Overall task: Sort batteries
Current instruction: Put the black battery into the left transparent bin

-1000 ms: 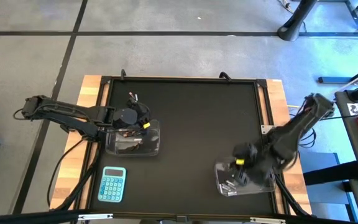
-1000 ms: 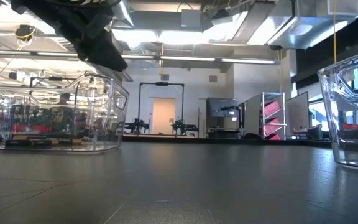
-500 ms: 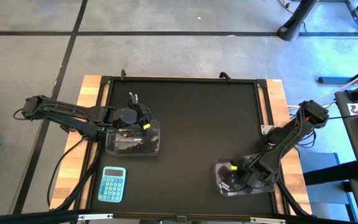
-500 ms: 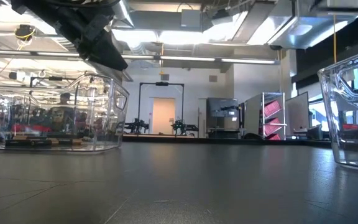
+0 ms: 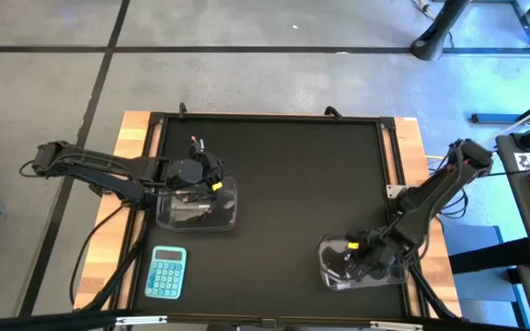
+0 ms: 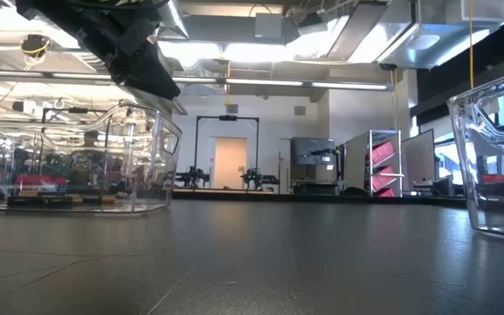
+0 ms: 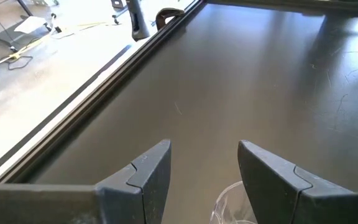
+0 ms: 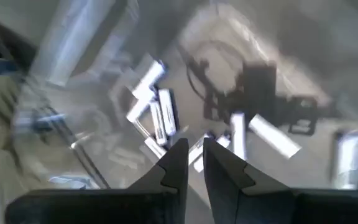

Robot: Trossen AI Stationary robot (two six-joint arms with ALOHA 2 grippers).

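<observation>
Silvery-white batteries point(image 8: 157, 115) lie loose on the bottom of the clear tub point(image 5: 331, 274) near the table's right front corner. My right gripper point(image 8: 194, 155) points down over them. Its fingertips stand a narrow gap apart with nothing between them; in the high view it point(image 5: 351, 265) hangs over this tub. A second clear tub point(image 5: 226, 210) at the left holds dark batteries point(image 5: 190, 213), which also lie along its floor in the low view point(image 6: 51, 199). My left gripper point(image 7: 204, 165) hovers open and empty above that tub's far rim point(image 7: 229, 198).
A blue calculator point(image 5: 167, 273) lies near the front left corner. The black mat point(image 5: 293, 184) between the two tubs is bare. Raised rails and clamps point(image 5: 182, 110) run along the table's far edge. The left arm point(image 6: 121, 44) hangs above the left tub point(image 6: 147, 157) in the low view.
My right gripper has come down over the right tub and rolled at the wrist as its arm folded lower. The left arm and both tubs have kept still.
</observation>
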